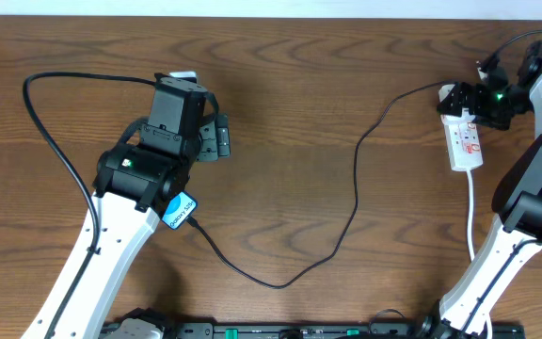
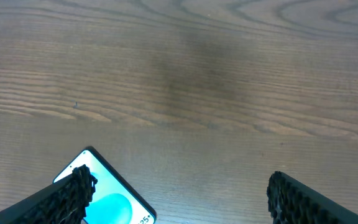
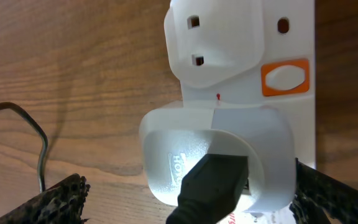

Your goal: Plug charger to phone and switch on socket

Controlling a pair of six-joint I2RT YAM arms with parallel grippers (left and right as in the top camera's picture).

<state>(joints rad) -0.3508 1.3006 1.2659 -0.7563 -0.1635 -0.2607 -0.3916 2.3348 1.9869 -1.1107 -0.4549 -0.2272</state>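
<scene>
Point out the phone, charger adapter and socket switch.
phone (image 2: 115, 198), left wrist view, on its blue screen.
charger adapter (image 3: 166, 152), right wrist view, on its white body.
socket switch (image 3: 284, 78), right wrist view, on the rocker's middle.

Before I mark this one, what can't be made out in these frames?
- The phone: overhead, the left arm covers all but a blue corner. The left wrist view cuts it off at the bottom edge.
- The charger: its phone end runs under that arm, so whether it is plugged in is hidden.
- The socket: its switch is too small overhead. The right wrist view does not show whether it is on or off.
</scene>
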